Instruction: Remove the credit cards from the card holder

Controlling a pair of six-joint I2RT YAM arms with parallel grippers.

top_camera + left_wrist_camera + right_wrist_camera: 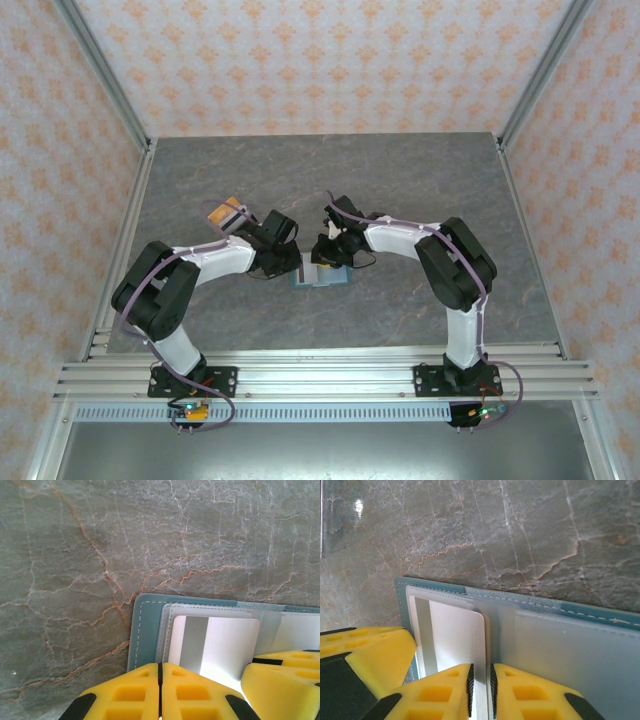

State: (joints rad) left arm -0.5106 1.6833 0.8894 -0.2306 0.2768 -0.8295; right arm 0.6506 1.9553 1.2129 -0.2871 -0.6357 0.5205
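The teal card holder lies open on the stone table between both arms. In the left wrist view, its left pocket holds a pale grey-white card with a grey stripe. My left gripper is shut, pads touching, with its tips over the holder's left part. In the right wrist view, my right gripper hovers over the same card. Its jaws stand a narrow slit apart, straddling the card's inner edge. The holder's right pocket looks empty. The two grippers almost touch.
An orange and white block sits by the left wrist; I cannot tell whether it is a card or part of the arm. Aluminium frame posts border the grey stone table. Open table lies behind and to the sides.
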